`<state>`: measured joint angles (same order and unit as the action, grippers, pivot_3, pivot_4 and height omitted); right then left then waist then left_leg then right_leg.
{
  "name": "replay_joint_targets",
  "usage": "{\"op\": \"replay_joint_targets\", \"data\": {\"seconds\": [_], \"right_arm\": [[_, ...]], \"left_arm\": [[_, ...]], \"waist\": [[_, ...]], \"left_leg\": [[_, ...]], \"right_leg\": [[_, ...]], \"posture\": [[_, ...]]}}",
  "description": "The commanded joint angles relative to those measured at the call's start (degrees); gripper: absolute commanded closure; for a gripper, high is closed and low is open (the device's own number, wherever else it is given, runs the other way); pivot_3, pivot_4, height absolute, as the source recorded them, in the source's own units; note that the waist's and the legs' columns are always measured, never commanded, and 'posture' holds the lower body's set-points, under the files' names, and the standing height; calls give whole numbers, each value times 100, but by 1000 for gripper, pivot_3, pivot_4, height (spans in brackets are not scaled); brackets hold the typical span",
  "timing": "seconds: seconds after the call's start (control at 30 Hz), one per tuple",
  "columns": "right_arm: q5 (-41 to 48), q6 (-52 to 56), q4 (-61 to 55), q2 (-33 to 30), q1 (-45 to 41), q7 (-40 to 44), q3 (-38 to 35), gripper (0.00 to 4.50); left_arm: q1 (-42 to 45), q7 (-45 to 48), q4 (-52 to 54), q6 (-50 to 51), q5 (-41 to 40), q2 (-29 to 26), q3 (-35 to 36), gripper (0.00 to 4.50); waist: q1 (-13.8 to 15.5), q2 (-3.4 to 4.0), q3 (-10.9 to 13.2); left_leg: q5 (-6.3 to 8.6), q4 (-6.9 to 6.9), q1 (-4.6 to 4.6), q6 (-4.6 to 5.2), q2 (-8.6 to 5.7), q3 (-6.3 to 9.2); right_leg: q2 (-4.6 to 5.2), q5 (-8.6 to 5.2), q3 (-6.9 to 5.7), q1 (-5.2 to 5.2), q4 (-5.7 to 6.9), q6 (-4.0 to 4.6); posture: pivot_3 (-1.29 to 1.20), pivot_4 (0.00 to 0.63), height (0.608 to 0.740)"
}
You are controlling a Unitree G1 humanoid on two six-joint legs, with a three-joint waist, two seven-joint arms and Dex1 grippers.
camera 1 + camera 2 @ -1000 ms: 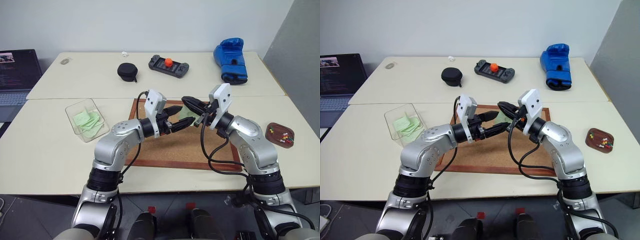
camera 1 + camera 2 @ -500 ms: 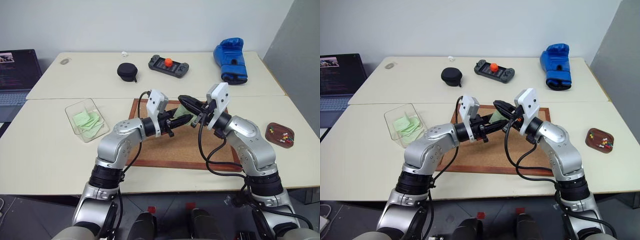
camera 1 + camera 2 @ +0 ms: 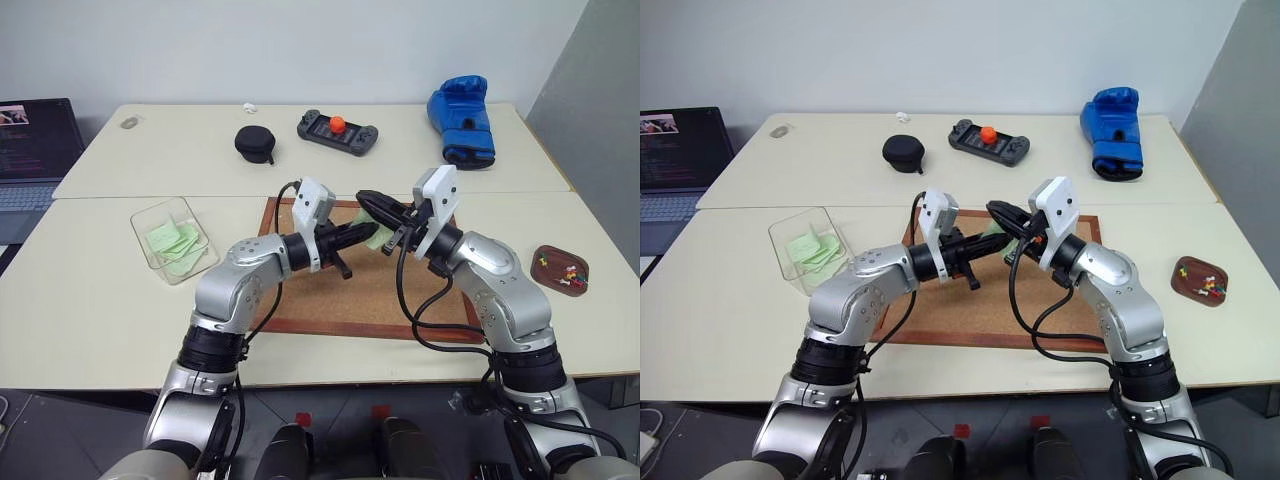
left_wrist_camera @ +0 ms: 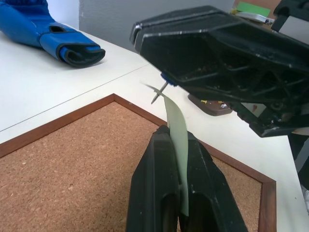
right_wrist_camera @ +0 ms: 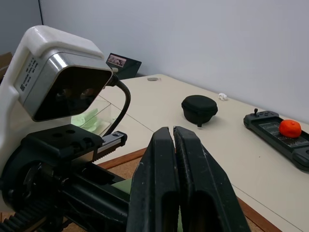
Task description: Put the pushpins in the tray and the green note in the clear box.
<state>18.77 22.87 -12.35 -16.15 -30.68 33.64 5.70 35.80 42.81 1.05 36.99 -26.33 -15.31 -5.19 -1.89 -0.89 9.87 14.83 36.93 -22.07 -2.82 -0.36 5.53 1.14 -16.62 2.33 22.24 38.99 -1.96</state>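
Observation:
A pale green note (image 4: 176,126) hangs between the two arms above the cork board (image 3: 330,300). My left gripper (image 4: 175,134) is shut on the note's lower part. My right gripper (image 3: 368,199) is shut on a pushpin (image 4: 158,91) whose needle goes through the note's upper edge. In the right wrist view the right gripper (image 5: 173,131) has its fingers pressed together. The dark brown tray (image 3: 546,260) sits at the right of the table with several pushpins (image 3: 570,272) in it. The clear box (image 3: 148,252) stands at the left with other green notes inside.
On the far table lie a black round case (image 3: 254,143), a game controller (image 3: 338,130) and a blue boxing glove (image 3: 461,120). A laptop (image 3: 35,150) stands at the far left. The cork board's wooden frame lies under both arms.
My left gripper's fingers, open a second ago, have closed on the green note. The right gripper has stayed shut on the pushpin in the same place.

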Motion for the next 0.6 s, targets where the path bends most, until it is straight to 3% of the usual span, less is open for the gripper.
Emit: {"op": "replay_joint_targets", "data": {"seconds": [0.03, 0.4, 0.6], "right_arm": [[70, -15, -277, 6, -16, -25, -67, 4500], [81, -21, -315, -12, 3, -73, -100, 4500], [122, 338, -466, -277, 277, -553, -745, 4500]], "left_arm": [[162, -169, -178, 255, -92, 20, 175, 4482], [274, -458, -386, 919, -507, 211, 622, 4482], [230, 15, -12, 280, 28, -206, -23, 4482]], "waist": [[0, 0, 0], [0, 0, 0], [8, 0, 0]], "left_leg": [[0, 0, 0, 0, 0, 0], [0, 0, -1, 0, 0, 3], [-1, -1, -2, -2, 0, 3]], "right_leg": [[0, 0, 0, 0, 0, 0], [1, 0, -2, 0, 0, 0], [1, 0, -1, 0, -1, 0]], "posture": [[0, 150, 740], [0, 150, 740], [0, 150, 740]]}}
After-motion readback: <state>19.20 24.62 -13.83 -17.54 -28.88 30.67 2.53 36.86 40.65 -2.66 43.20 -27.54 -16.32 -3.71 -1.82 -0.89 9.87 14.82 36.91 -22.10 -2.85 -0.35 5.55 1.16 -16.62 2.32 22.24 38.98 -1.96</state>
